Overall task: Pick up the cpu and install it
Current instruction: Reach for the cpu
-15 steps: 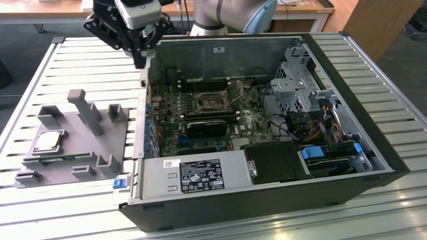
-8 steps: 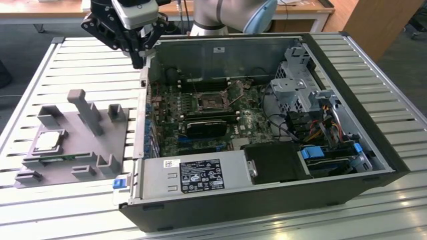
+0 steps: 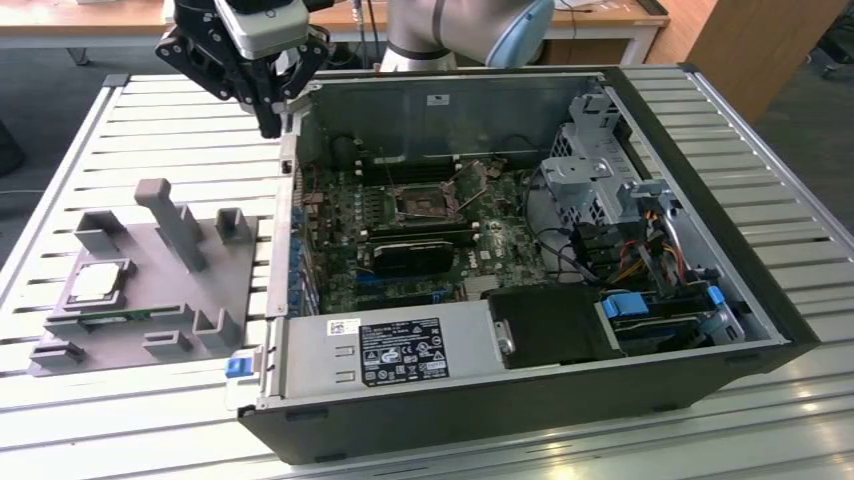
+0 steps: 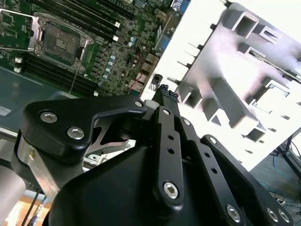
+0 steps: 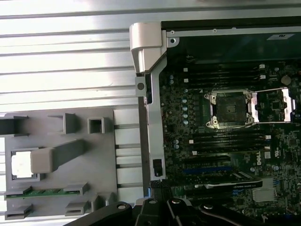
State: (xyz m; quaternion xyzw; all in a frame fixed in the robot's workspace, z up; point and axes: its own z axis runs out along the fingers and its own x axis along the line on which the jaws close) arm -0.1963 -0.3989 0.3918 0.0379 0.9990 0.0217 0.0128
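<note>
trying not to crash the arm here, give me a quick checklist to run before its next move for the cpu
1. cpu lying flat on the grey fixture, nothing on top of it: ok
2. socket empty, its cover plate swung open: ok
3. gripper free of any load: ok, the fingers hold nothing
4. fingers opened for a grasp: not ok, they are shut
5. gripper over the cpu: not ok, it hangs by the computer case's corner, apart from the fixture
6. cpu's corner mark matched to the socket: cannot tell
</note>
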